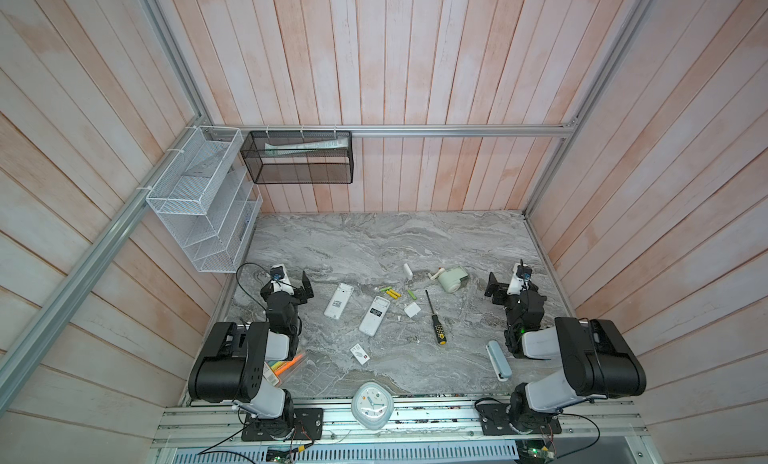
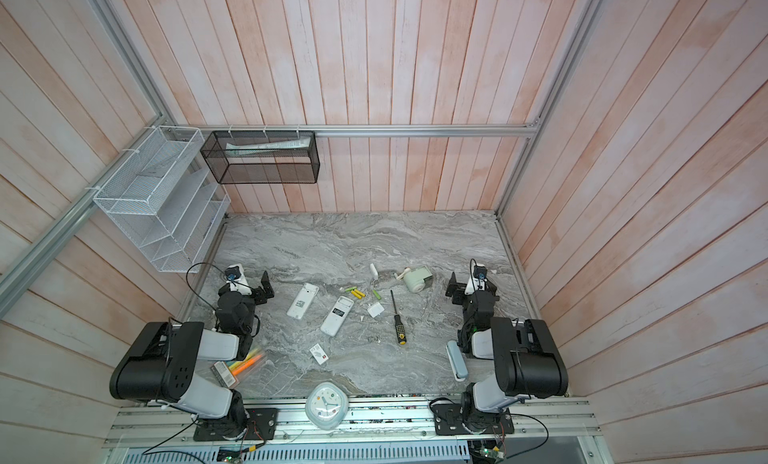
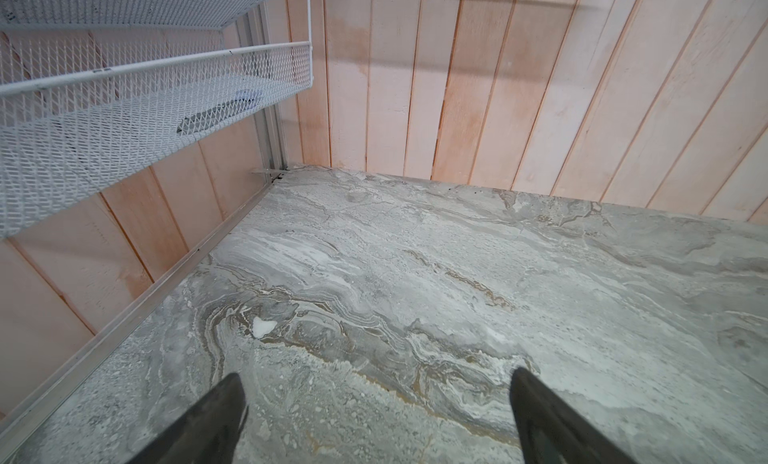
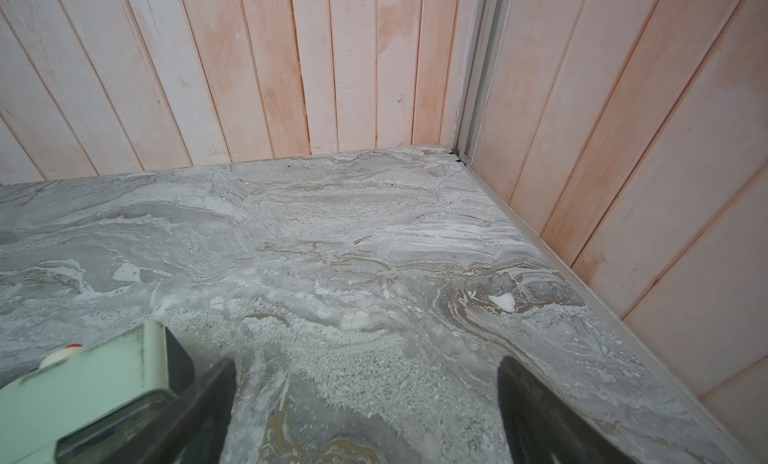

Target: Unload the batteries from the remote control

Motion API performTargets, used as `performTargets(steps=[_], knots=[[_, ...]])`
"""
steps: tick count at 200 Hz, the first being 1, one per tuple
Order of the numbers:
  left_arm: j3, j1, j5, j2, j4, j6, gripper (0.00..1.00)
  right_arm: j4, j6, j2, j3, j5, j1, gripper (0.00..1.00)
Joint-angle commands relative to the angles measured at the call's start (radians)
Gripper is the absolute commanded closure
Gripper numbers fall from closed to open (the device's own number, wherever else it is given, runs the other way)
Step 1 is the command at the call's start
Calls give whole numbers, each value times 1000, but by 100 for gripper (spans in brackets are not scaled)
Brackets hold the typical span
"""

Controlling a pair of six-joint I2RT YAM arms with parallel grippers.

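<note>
At table centre, batteries (image 1: 390, 292): four loose cells, green and yellow, lying on the marble. Three are bunched together and one is just apart, toward the screwdriver (image 1: 434, 322). None sits in a remote.
Remotes (image 1: 374, 316): two white bodies near the cells but not touching them. The second remote (image 1: 338, 301) lies nearer the left arm.
Cover (image 1: 412, 310): small white lid flat on the marble beside the lone cell. Another white piece farther back may be the second lid, but it is too small to tell.
Why so: with the cells out and a lid off, the unloading looks finished. Both arms sit at the table's sides, clear of the work.
Left gripper (image 3: 378, 378): jaws spread wide with nothing between them and bare marble below. It is well apart from the batteries.
Right gripper (image 4: 368, 366): jaws spread wide and empty. A green device (image 4: 83, 391) lies beside one finger, outside the gap and not gripped. Whether they touch cannot be told.
</note>
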Motion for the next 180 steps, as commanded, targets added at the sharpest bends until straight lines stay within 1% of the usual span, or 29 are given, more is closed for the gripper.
performTargets(steps=[1,26,29,40,45,50,52,60,64,66,71,73,80,94,105,129,134,140,156,159,173,180], knots=[[14,2,10,-5,16,14,0,-9,-11,-12,18,-14,0,2],[13,2,10,-5,14,14,0,-8,-12,-12,18,-18,-1,2],[13,2,9,-4,14,13,0,-9,-15,-12,19,-37,-1,2],[18,3,24,-3,9,17,0,22,-63,-16,-2,-173,-11,2],[19,6,90,-3,4,35,0,42,-81,-18,-13,-246,-20,2],[32,13,218,-2,-20,74,0,50,-86,-20,-17,-271,-24,2],[36,19,258,-2,-25,88,0,49,-87,-19,-16,-273,-25,2],[17,40,338,-13,-4,93,0,41,-78,-18,-11,-267,-28,2],[13,51,395,-10,9,102,0,30,-65,-16,-4,-242,-29,2],[13,53,406,-6,13,103,0,20,-56,-15,2,-210,-29,2],[12,58,390,-3,17,91,0,-14,-17,-8,26,-121,-28,2],[15,60,369,-2,14,81,0,-24,-6,-10,30,-109,-28,2],[36,60,263,0,-24,39,0,-21,-8,-13,23,-90,-28,2],[34,42,209,-2,-23,45,0,-11,-13,-10,21,-69,-17,2],[34,38,203,-2,-24,46,0,-14,-14,-11,24,-68,-14,2],[35,39,210,-3,-27,43,0,-21,-18,-11,27,-72,-15,2],[36,40,228,-3,-29,47,0,-21,-17,-11,25,-73,-15,2],[40,40,248,-1,-32,57,0,-20,-25,-11,24,-109,-19,2],[37,43,258,-2,-32,56,0,-21,-24,-12,24,-119,-23,2],[37,46,273,-4,-31,60,0,-16,-28,-13,22,-142,-26,2],[31,58,359,-5,-19,74,0,30,-71,-17,-6,-327,-53,2],[21,65,433,-8,-3,94,0,37,-79,-18,-9,-351,-53,2]])
